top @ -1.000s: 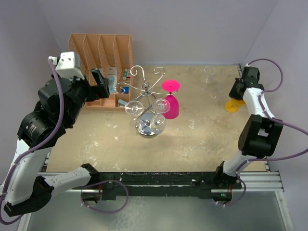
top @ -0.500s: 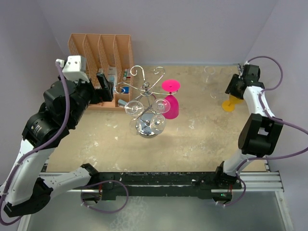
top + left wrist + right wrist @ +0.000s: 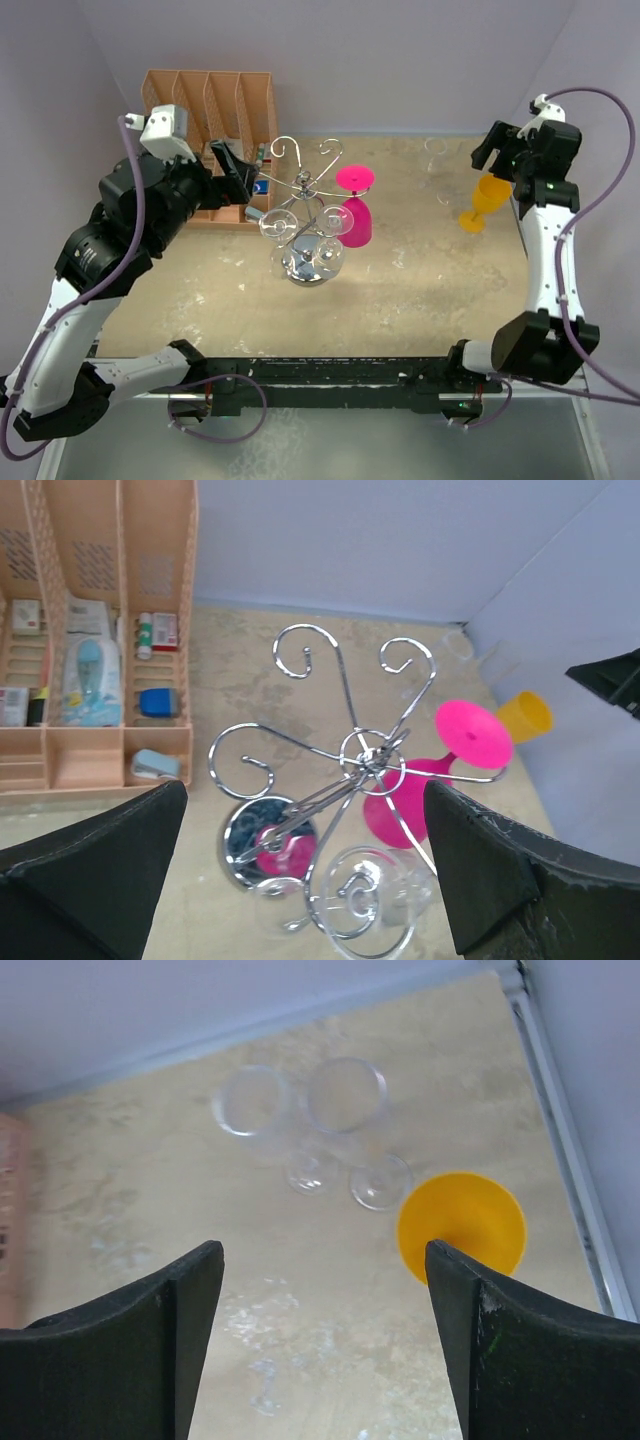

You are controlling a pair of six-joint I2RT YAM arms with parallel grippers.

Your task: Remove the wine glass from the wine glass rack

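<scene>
Reach step: our left hand (image 3: 232, 168), wide open and empty, faces the wine glass rack (image 3: 305, 190); next, we must enclose a hanging wine glass (image 3: 274, 226) ahead; the right hand (image 3: 497, 155) hangs open, empty.

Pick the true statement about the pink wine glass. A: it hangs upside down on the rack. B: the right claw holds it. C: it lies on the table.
A: the pink wine glass hangs bowl-down from an arm of the wine glass rack, foot uppermost.
</scene>
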